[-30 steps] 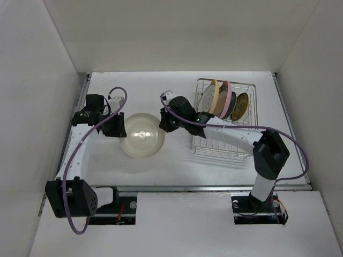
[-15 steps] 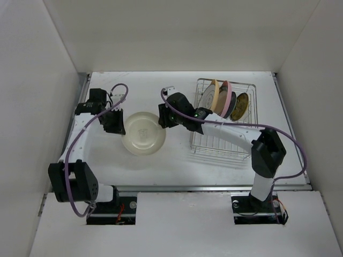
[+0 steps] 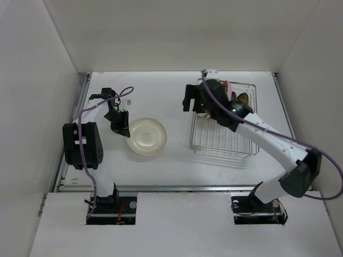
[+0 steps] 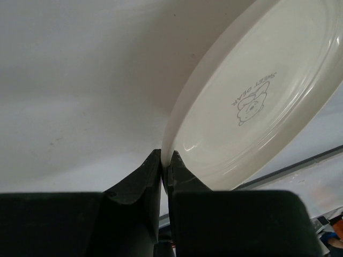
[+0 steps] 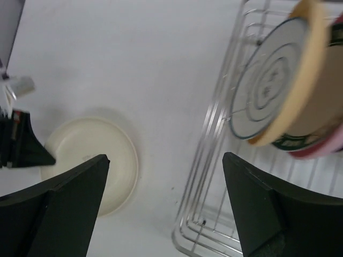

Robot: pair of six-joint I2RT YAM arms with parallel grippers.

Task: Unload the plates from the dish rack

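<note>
Top external view gave us the cream plate [image 3: 146,137] over the white surface [image 3: 177,160], well left of the dish rack [image 3: 222,145]. Its left rim was pinched between the closed fingers of the left end effector [image 3: 122,130], and we could not tell whether it lay flat. At the rack's far end, a white dark-rimmed plate [image 5: 265,88], a yellow-orange plate [image 5: 312,48] and a pink plate [image 5: 328,145] stood on edge. By the rack's far-left corner hovered the right end effector [image 3: 193,99], fingers spread wide, holding nothing.

Cream plate [image 4: 257,107] glossy, smooth glaze; dish rack [image 3: 222,142] shiny metal wire; table [image 3: 177,166] matt white
</note>
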